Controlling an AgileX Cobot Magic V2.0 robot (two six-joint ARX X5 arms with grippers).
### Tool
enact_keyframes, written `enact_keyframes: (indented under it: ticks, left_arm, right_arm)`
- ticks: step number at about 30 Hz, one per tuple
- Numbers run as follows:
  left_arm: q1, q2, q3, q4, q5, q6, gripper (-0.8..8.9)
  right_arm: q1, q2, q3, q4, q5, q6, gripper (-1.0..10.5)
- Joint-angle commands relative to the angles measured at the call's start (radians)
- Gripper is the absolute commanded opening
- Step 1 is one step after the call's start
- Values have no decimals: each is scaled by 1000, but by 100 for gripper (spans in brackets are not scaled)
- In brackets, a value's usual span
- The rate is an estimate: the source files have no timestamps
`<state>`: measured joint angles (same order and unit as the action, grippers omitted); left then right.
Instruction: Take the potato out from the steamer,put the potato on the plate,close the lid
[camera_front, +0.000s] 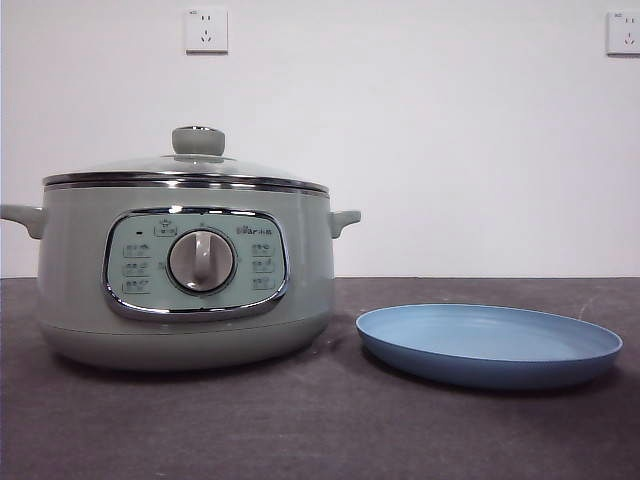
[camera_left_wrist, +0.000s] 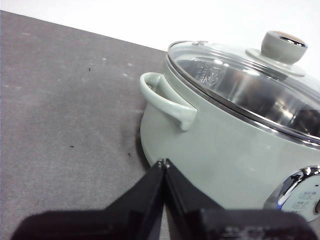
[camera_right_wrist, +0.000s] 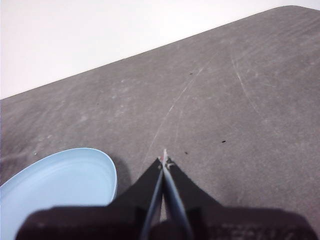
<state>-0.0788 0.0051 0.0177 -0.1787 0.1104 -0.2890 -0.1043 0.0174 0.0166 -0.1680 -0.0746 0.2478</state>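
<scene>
The sage-green steamer (camera_front: 190, 275) stands at the left of the dark table with its glass lid (camera_front: 190, 168) on; the lid's green knob (camera_front: 198, 140) is on top. The empty light-blue plate (camera_front: 488, 345) lies to its right. The potato is hidden. In the left wrist view my left gripper (camera_left_wrist: 163, 163) is shut and empty, beside the steamer (camera_left_wrist: 220, 150) near its side handle (camera_left_wrist: 167, 100), below the lid (camera_left_wrist: 250, 80). In the right wrist view my right gripper (camera_right_wrist: 163, 161) is shut and empty over bare table next to the plate (camera_right_wrist: 55, 185). Neither arm shows in the front view.
A white wall with two sockets (camera_front: 206, 30) stands behind the table. The dark grey table (camera_front: 320, 430) stretches in front of the steamer and plate, and the table (camera_right_wrist: 225, 100) reaches its far edge in the right wrist view.
</scene>
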Motion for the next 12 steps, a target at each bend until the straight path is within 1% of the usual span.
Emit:
enact_keyframes:
  ticks: [1, 7, 9, 12]
  left_arm:
    - [2, -2, -14, 7, -4, 4, -3]
    - [2, -2, -13, 50, -1, -1, -3]
    - [2, -2, -13, 93, 4, 0, -4]
    - [2, -1, 20, 124, 2, 0, -5]
  right_arm:
    - [2, 1, -11, -1, -5, 27, 0]
    - [2, 1, -11, 37, -5, 217, -1]
    - [2, 1, -9, 56, -17, 257, -2]
    - [2, 2, 18, 100, -60, 286, -9]
